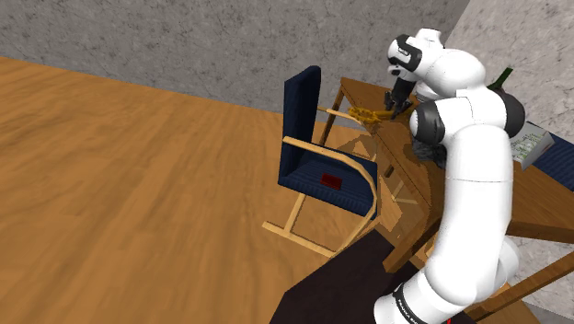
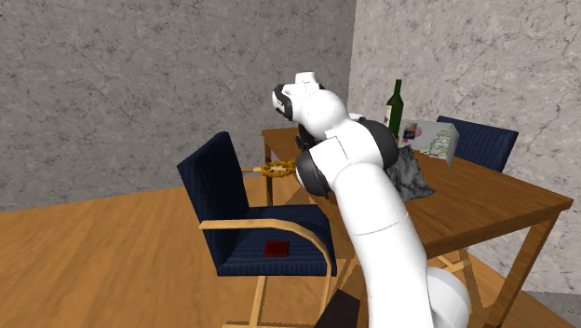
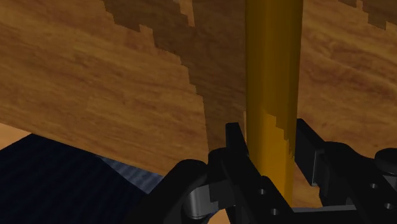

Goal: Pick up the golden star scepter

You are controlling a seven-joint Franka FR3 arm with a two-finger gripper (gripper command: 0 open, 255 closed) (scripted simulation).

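Observation:
The golden star scepter [image 1: 363, 114] lies over the wooden table's [image 1: 545, 204] corner, beside the blue chair's back, its ornate head [image 2: 275, 170] sticking out past the edge. My black gripper [image 1: 397, 106] comes down on its shaft from the table side. In the wrist view the golden shaft [image 3: 272, 76] runs straight between the two fingers, and my gripper [image 3: 270, 143] is shut on it, with both pads against its sides. The wooden tabletop [image 3: 127, 83] lies just behind the shaft. I cannot tell whether the scepter touches the table.
A blue chair with wooden arms [image 1: 313, 152] stands against the table corner, with a small red item [image 2: 276, 249] on its seat. On the table [image 2: 484, 200] are a dark bottle [image 2: 395, 107], a printed box [image 2: 430, 140] and a grey cloth [image 2: 412, 179]. A second blue chair [image 2: 479, 140] stands behind the table.

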